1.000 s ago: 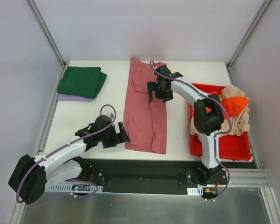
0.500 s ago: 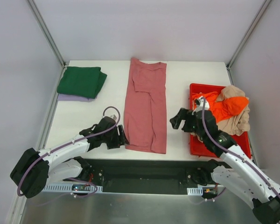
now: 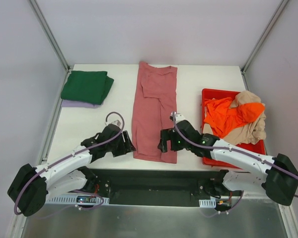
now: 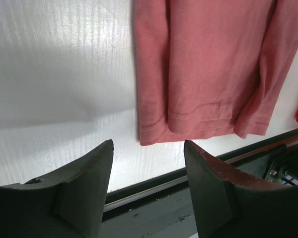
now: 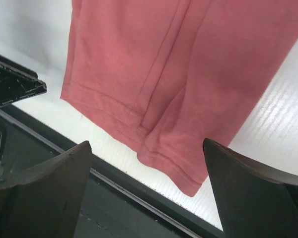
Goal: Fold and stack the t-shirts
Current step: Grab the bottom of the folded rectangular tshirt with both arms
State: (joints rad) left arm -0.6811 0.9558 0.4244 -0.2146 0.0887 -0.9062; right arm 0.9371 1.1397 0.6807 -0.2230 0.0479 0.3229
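Note:
A dusty rose-red t-shirt (image 3: 155, 116) lies in a long folded strip down the middle of the white table; its hem shows in the left wrist view (image 4: 203, 64) and the right wrist view (image 5: 179, 84). My left gripper (image 3: 129, 145) is open and empty, just left of the hem's near left corner. My right gripper (image 3: 163, 142) is open and empty over the hem's near right corner. A folded dark green t-shirt (image 3: 87, 87) lies on a pale lilac one (image 3: 78, 104) at far left. A bright orange t-shirt (image 3: 232, 115) and a beige one (image 3: 248, 130) lie crumpled at right.
The red plastic bin (image 3: 236, 153) at the right holds the orange and beige shirts. The table's near edge and a black rail (image 3: 154, 178) run just below both grippers. Metal frame posts stand at the back corners.
My right arm swung from the shirt's far end back past the bin to the near hem's right corner. My left gripper stayed by the hem's left corner.

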